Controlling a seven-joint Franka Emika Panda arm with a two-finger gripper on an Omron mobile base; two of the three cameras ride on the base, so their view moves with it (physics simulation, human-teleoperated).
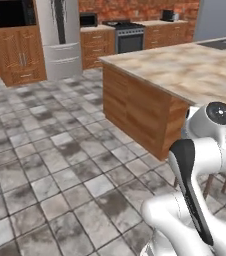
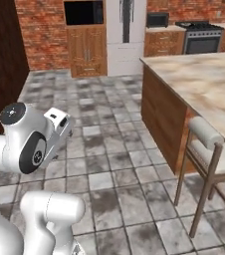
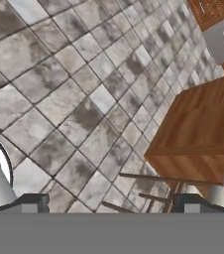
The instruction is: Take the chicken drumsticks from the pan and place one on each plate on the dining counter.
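The gripper (image 3: 111,203) hangs over floor tiles (image 3: 74,99), jaws wide apart, empty; one dining counter (image 1: 185,70), one stool (image 2: 209,149).

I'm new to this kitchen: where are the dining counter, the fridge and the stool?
dining counter (image 1: 185,67): left base view, bare marbled top.
fridge (image 2: 126,35): right base view, door front.
stool (image 2: 206,133): right base view, padded backrest.
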